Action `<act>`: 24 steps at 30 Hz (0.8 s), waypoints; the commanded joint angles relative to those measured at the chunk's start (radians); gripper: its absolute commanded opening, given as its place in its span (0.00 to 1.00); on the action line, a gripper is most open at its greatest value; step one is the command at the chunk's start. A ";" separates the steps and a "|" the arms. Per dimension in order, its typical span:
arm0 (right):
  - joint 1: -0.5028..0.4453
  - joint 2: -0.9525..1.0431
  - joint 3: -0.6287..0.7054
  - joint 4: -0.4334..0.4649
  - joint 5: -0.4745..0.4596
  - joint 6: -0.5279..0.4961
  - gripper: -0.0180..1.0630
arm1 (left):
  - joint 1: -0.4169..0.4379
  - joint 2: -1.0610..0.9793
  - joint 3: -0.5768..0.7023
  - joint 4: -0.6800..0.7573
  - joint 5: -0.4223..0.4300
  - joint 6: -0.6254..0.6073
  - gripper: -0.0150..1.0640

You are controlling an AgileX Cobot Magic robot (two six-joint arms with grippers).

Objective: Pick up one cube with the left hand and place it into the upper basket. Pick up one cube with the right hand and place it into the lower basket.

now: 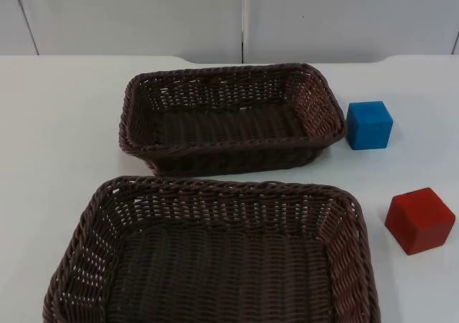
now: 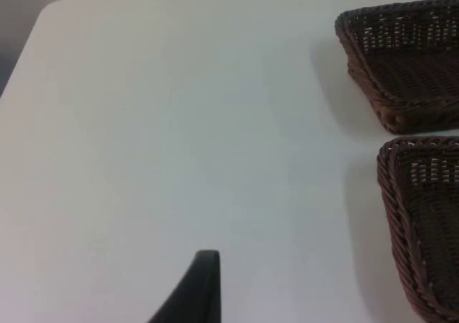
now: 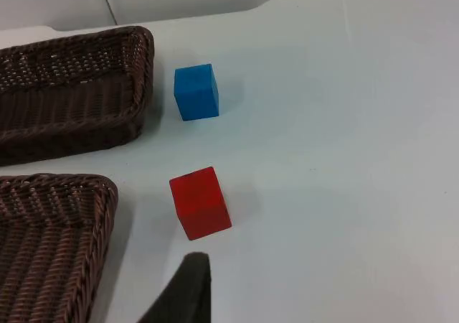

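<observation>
Two empty dark brown wicker baskets lie on the white table, the upper basket (image 1: 229,72) behind the lower basket (image 1: 215,188). A blue cube (image 1: 369,125) stands just right of the upper basket. A red cube (image 1: 419,220) stands right of the lower basket. My right gripper (image 3: 190,287) hovers over the table close to the red cube (image 3: 200,202), with the blue cube (image 3: 196,92) farther off. My left gripper (image 2: 204,287) hangs over bare table left of the upper basket (image 2: 358,57) and the lower basket (image 2: 391,186), far from both cubes.
The grey partition wall (image 1: 244,14) closes the table's far edge. Bare white table (image 1: 50,136) stretches left of the baskets and around the two cubes on the right.
</observation>
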 commanded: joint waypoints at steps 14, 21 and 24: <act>-0.002 -0.004 0.002 0.008 0.000 -0.128 0.99 | 0.002 -0.004 0.003 0.000 -0.002 -0.006 0.99; -0.002 -0.004 0.002 0.008 0.002 -0.127 0.99 | 0.002 -0.004 0.003 0.000 -0.002 -0.006 0.99; -0.002 -0.004 0.002 0.008 0.002 -0.127 0.99 | 0.002 -0.004 0.003 -0.002 -0.002 -0.006 0.99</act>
